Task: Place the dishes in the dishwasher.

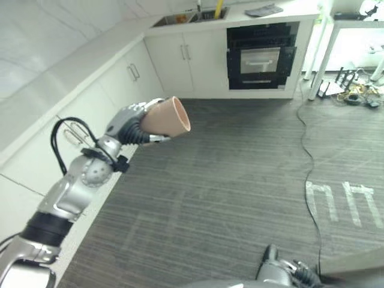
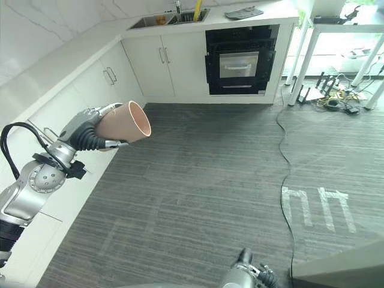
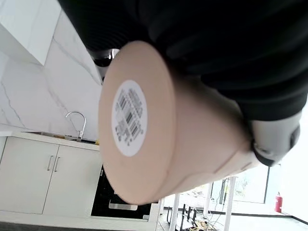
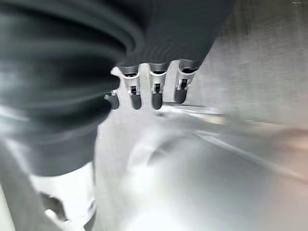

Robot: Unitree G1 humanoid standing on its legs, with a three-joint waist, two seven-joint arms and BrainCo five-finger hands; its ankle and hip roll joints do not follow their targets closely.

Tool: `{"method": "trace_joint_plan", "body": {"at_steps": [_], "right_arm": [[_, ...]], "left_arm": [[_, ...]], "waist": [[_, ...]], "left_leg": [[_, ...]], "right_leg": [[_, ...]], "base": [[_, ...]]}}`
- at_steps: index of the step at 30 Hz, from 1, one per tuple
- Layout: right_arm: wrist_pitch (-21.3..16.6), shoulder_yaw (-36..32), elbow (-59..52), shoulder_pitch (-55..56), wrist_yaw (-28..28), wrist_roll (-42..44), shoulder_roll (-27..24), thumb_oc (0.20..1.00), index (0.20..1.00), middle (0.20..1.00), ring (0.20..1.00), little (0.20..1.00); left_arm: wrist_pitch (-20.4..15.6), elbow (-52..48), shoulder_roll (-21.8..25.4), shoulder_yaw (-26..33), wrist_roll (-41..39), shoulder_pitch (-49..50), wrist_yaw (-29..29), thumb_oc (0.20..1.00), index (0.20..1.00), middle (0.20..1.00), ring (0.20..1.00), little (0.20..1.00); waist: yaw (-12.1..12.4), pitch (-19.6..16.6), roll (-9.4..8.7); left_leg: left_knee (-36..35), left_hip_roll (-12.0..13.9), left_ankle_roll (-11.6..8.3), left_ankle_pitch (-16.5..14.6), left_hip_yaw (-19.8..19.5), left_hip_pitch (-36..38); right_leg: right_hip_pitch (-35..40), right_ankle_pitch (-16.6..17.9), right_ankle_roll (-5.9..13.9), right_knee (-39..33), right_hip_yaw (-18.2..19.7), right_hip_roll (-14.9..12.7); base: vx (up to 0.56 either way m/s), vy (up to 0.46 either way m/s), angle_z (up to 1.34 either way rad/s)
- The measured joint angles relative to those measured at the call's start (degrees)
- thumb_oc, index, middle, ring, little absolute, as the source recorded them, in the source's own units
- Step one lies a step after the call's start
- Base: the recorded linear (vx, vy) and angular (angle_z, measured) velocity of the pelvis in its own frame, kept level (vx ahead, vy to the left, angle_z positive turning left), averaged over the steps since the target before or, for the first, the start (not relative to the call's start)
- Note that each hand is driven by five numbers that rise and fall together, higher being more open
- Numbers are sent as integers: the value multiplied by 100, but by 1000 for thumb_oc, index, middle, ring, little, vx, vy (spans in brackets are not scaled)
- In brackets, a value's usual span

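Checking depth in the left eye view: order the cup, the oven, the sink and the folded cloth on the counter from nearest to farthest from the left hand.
1. Cup, held in the left hand.
2. Oven, across the floor, under the far counter.
3. Sink and cloth, both on the far counter, sink to the left, cloth to the right; too close to call.

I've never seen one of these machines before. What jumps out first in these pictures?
A peach-coloured cup held up in the air by the robot's left hand, on its side, its mouth pointing out over the dark grey floor. Behind it, white cabinets run along the wall to a black built-in oven, with a sink set in the counter above. The right hand shows in its own wrist view, fingers hanging straight.
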Motion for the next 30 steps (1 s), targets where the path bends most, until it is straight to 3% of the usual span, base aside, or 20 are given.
{"method": "trace_joint_plan", "body": {"at_steps": [4, 6, 8, 9, 10, 11, 12, 13, 14, 15, 16, 17, 20, 21, 22, 23, 26, 27, 29, 30], "right_arm": [[40, -7, 4, -186, 32, -13, -54, 1000, 1000, 1000, 1000, 1000], [143, 5, 9, -225, 105, -22, -62, 1000, 1000, 1000, 1000, 1000], [175, 44, 13, -275, 199, -38, -99, 1000, 1000, 1000, 1000, 1000], [200, 43, 222, -348, 304, -99, -99, 1000, 1000, 1000, 1000, 1000], [213, 51, 298, -343, 310, -127, -101, 1000, 1000, 1000, 1000, 1000], [228, 127, 355, -309, 312, -143, -135, 1000, 1000, 1000, 1000, 1000], [223, 177, 571, -317, 331, -152, -225, 1000, 1000, 1000, 1000, 1000], [230, 217, 675, -305, 342, -201, -273, 1000, 1000, 1000, 1000, 1000], [229, 242, 726, -299, 363, -268, -282, 1000, 1000, 1000, 1000, 1000], [207, 286, 735, -210, 398, -373, -244, 1000, 1000, 1000, 1000, 1000], [191, 304, 702, -168, 391, -400, -227, 1000, 1000, 1000, 1000, 1000], [160, 361, 666, -103, 375, -500, -235, 1000, 1000, 1000, 1000, 1000], [155, 476, 661, -51, 367, -509, -226, 1000, 1000, 1000, 1000, 1000], [143, 466, 669, 52, 370, -512, -257, 1000, 1000, 1000, 1000, 1000], [65, 406, 563, 241, 390, -523, -376, 1000, 1000, 1000, 1000, 1000], [-19, 432, 603, 345, 382, -543, -457, 1000, 1000, 1000, 1000, 1000], [24, 375, 791, 369, 393, -735, -220, 1000, 1000, 1000, 1000, 1000], [27, 372, 781, 337, 401, -761, -128, 1000, 1000, 1000, 1000, 1000], [87, 217, 849, 203, 395, -755, 96, 1000, 1000, 1000, 1000, 1000], [151, 186, 837, 204, 402, -752, 126, 1000, 1000, 1000, 1000, 1000]], "left_arm": [[34, 9, -2, 2, 8, 0, 19, 200, 200, 200, 200, 200], [135, 8, 65, 2, 8, 57, 28, 200, 200, 200, 200, 200], [178, 13, 161, 84, 6, 131, 78, 200, 200, 200, 200, 200], [214, 21, 134, 395, -11, 337, 79, 200, 200, 200, 200, 200], [247, 38, 114, 422, -23, 367, 79, 200, 200, 200, 200, 200], [259, 65, 83, 401, -44, 374, 78, 200, 200, 200, 200, 200], [180, 140, 65, 406, -41, 347, 87, 200, 200, 200, 200, 200], [150, 255, 18, 406, -39, 348, 92, 200, 200, 200, 200, 200], [164, 307, -9, 406, -38, 349, 100, 200, 200, 200, 200, 200], [213, 388, -101, 447, -31, 372, 205, 200, 200, 200, 200, 200], [239, 359, -158, 461, -28, 382, 270, 200, 200, 200, 200, 200], [267, 133, -262, 443, 17, 414, 415, 200, 200, 200, 200, 200], [268, -20, -397, 422, 78, 566, 454, 200, 200, 200, 200, 200], [272, -43, -441, 420, 96, 705, 454, 200, 200, 200, 200, 200], [250, -54, -657, 517, 133, 970, 540, 200, 200, 200, 200, 200], [236, 94, -834, 540, 246, 1105, 524, 200, 200, 200, 200, 200], [359, 205, -877, 565, 249, 1089, 478, 200, 200, 200, 200, 200], [373, 200, -851, 583, 249, 1053, 464, 200, 200, 200, 200, 200], [424, 189, -750, 676, 248, 1038, 327, 200, 200, 200, 200, 200], [440, 178, -752, 691, 247, 1013, 274, 200, 200, 200, 200, 200]], "waist": [[4, -17, -160], [23, -95, -331], [0, -120, -384], [-21, -108, -495], [40, -116, -541], [141, -119, -545], [104, -54, -578], [151, -34, -545], [155, -23, -506], [136, -66, -406], [135, -82, -372], [148, -51, -248], [158, -86, -167], [142, -105, -81], [121, -211, 143], [135, -156, 163], [125, -68, -286], [131, -47, -339], [167, -18, -476], [255, -23, -534]], "left_leg": [[747, 129, -166, 113, -192, -5], [1407, 231, -669, 424, -373, -191], [2134, 378, -935, 739, -651, -478], [3613, 527, -915, 1636, -872, -1133], [4158, 606, -753, 2585, -951, -1529], [4892, 634, -164, 3006, -1123, -2172], [5178, 464, -264, 1542, -1062, -2961], [4663, 385, -118, 1199, -866, -3098], [4259, 369, -95, 1117, -710, -3110], [2966, 390, -44, 1028, -255, -3077], [2306, 363, -52, 1028, -115, -2956], [973, 246, -131, 1096, -187, -2893], [160, 70, -73, 1300, -359, -2748], [59, 72, 145, 1570, -412, -2601], [-164, 161, 229, 1638, -374, -2438], [-346, 35, 401, 1719, 180, -2016], [-291, -519, 581, 1398, 365, -1760], [-280, -579, 653, 1328, 370, -1737], [-151, -660, 733, 1095, 392, -1615], [37, -739, 704, 894, 421, -1547]], "right_leg": [[-8, -534, 14, 573, 258, 27], [0, -747, -35, 748, 400, 91], [-21, -1064, -72, 1023, 449, 201], [-7, -1438, -490, 1338, 631, 302], [62, -1524, -554, 1303, 721, 322], [254, -1517, -583, 1089, 754, 340], [570, -1384, -495, 645, 690, 376], [882, -1278, -479, 276, 737, 439], [1097, -1196, -459, 46, 746, 507], [1490, -1138, -412, -445, 731, 660], [1599, -1114, -390, -587, 729, 715], [1894, -1087, -354, -877, 787, 860], [2198, -1115, -203, -1071, 841, 873], [2321, -1203, -63, -1062, 911, 859], [2351, -1309, 87, -973, 882, 919], [2626, -1578, 347, -924, 863, 712], [2590, -1559, 515, -455, 354, 48], [2446, -1567, 507, -179, 336, -40], [2409, -1612, 569, -179, 458, 69], [2547, -1582, 560, -198, 256, 9]], "base": [[427, -87, -28], [395, -98, -44], [418, -175, -49], [286, -112, -56], [280, -19, -58], [288, 104, -41], [273, 126, -40], [349, 248, -34], [367, 319, -51], [422, 357, -40], [430, 343, -54], [323, 230, -35], [352, 247, -34], [618, 427, -49], [503, 382, -51], [554, 433, -39], [456, 435, -4], [426, 380, -2], [344, 382, -1], [307, 414, 0]]}}
